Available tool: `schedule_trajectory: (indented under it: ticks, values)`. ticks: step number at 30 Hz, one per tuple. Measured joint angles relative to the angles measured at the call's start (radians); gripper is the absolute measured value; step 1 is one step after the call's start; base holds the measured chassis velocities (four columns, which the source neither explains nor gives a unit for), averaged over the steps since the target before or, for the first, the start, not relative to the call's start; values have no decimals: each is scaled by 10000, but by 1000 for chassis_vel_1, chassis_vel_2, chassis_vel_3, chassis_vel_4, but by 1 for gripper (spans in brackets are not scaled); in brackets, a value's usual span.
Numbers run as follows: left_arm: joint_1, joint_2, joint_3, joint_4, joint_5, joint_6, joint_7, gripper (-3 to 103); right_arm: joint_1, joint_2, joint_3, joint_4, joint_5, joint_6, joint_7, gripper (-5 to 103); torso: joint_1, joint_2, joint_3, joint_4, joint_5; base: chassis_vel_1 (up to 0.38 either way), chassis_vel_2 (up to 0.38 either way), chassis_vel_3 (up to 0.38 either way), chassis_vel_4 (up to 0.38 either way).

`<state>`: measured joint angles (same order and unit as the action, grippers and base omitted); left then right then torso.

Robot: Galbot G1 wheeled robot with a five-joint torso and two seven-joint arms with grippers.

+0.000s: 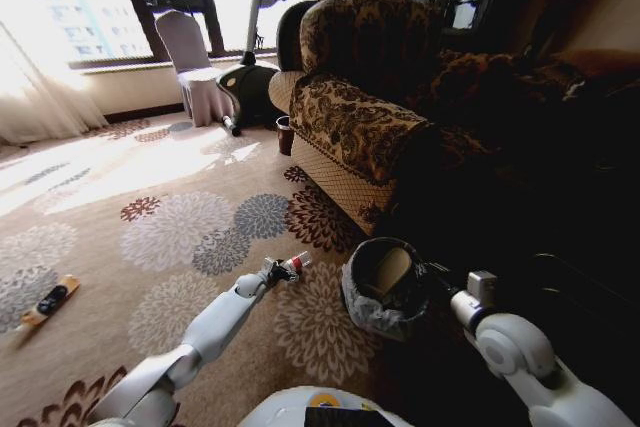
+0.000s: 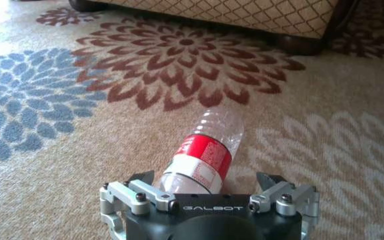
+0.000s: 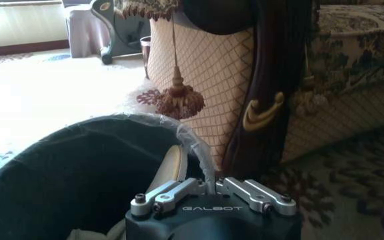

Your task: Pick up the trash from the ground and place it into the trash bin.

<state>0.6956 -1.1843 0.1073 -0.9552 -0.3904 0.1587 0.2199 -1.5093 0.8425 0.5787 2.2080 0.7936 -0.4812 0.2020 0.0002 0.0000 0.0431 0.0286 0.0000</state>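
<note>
- So the left gripper (image 2: 209, 192) was down low over the carpet (image 1: 170, 217), arm stretched forward, with its jaws spread apart on either side of a clear plastic bottle (image 2: 202, 157) with a red label.
- In the left wrist view the bottle lay on its side on the carpet, one end sitting right between the open fingers (image 2: 142, 192), the other end pointing away toward the sofa (image 1: 370, 117). Couldn't tell if the fingers actually touched it.
- The trash bin (image 1: 385, 292) stood on the carpet just beside the bottle, on the robot's right, close to the sofa's front corner. Dark rim, grey-white bag liner, and what looked like a tan flat piece inside.
- The right gripper (image 3: 212, 192) hung at the bin's rim, jaws pulled together on the edge of the liner.
- Another bit of litter, an orange-and-black tube (image 1: 50, 302), lay well apart from all this, out toward the carpet's left side.
- A small dark cylinder (image 1: 285, 134) stood on the floor by the sofa's far end.
</note>
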Motion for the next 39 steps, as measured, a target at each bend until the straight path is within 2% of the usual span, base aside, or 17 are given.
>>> schedule_trajectory:
  ticks: [13, 39]
  values:
    - [58, -62, -10, -7, 23, -1, 27, 100, 36, -9, -12, -87, -54, 42, -127, 2, 0, 0, 0, 0, -1, 0, 0, 0, 0]
    - [-292, -475, 0, 949, 575, -310, 228, 100, 37, -62, 40, -85, -11, 89, -194, 2, 0, 0, 0, 0, -1, 0, 0, 0, 0]
